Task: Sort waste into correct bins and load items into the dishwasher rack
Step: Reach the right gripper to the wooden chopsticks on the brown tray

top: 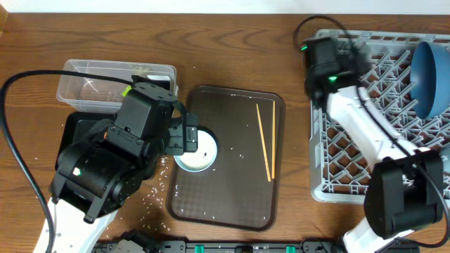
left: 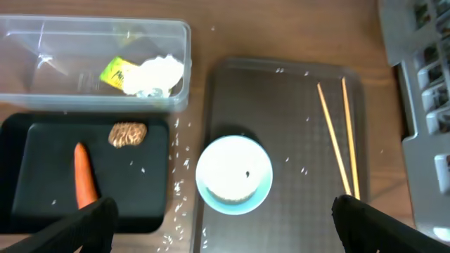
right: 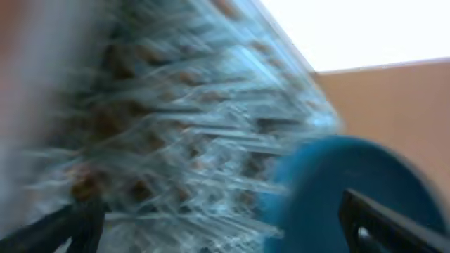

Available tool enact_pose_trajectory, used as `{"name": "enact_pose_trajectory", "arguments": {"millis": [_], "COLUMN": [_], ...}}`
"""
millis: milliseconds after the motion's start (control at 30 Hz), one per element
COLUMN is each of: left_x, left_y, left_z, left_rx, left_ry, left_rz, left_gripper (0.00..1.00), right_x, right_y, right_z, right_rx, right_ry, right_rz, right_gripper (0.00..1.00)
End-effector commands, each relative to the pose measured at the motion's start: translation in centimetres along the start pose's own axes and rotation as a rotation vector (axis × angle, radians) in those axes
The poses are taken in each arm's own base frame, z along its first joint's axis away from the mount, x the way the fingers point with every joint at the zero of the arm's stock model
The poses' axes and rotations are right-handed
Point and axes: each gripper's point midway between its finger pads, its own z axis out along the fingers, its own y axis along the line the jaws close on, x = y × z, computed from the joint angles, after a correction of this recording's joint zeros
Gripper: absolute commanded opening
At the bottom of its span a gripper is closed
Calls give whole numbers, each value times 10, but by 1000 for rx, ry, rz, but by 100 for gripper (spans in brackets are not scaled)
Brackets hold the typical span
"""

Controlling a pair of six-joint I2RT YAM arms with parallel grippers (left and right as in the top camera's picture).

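A small light-blue cup (left: 233, 173) with a white inside stands on the brown serving tray (left: 295, 204); it also shows in the overhead view (top: 197, 151). My left gripper (left: 225, 235) is open and empty, hovering high above the table. Two chopsticks (left: 339, 137) lie on the tray's right side. The clear tub (left: 42, 63) holds a yellow-green wrapper (left: 116, 72) and a white tissue (left: 160, 72). The black tray (left: 42, 147) holds a carrot (left: 84, 176) and a brown lump (left: 128, 133). My right gripper (right: 232, 232) is open and empty over the grey rack (top: 351, 147), beside the blue dish (top: 430, 77).
Rice grains (left: 179, 151) are scattered on the table between the black tray and the serving tray, and a few lie on the serving tray. The right wrist view is blurred. The left arm's body covers most of the black tray in the overhead view.
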Motion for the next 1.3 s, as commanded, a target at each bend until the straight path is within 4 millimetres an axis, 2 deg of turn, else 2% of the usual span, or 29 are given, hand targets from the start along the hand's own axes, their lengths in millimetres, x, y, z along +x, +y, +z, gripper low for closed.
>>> {"name": "enact_pose_trajectory", "arguments": {"millis": [0,33,133,200,267,300,400,567,633,700,833,967,1100,1267], "left_x": [1,1,1,2,2,3,7,17,19,21,25,27,29,29], "left_y": [1,2,1,2,2,2,3,5,5,6,8,0,0,1], "left_z": [-3,-3,-3,-3,-2,0,3,9,12,13,12,12,12,12], "left_rx": [-3,-3,-3,-4,-6,-9,-18,-44,-50,-54,-61,-20,-18,-19], "left_ry": [-2,-2,-1,2,7,12,35,86,100,110,125,141,148,149], "left_rz": [22,22,22,23,24,25,26,-49,-47,-45,-42,-44,-44,-43], "left_gripper": [98,98,98,98,98,98,98,98,98,98,98,98,98,98], "right_x": [-21,-22,-26,-27,-24,-23,-19,-6,2,8,18,21,28,44], "right_y": [68,89,134,158,172,177,186,182,176,178,191,208,234,255], "right_z": [-39,-54,-98,-127,-146,-153,-161,-145,-132,-127,-117,-107,-99,-85], "right_rx": [-369,-494,-817,-999,-1098,-1118,-1115,-940,-836,-808,-800,-808,-808,-791], "right_ry": [-59,-45,-9,19,57,69,83,189,228,251,291,308,335,404], "right_rz": [232,250,290,307,321,318,290,417,466,478,460,446,391,348], "right_gripper": [99,99,99,96,95,99,99,98,86,80,65,59,59,58]}}
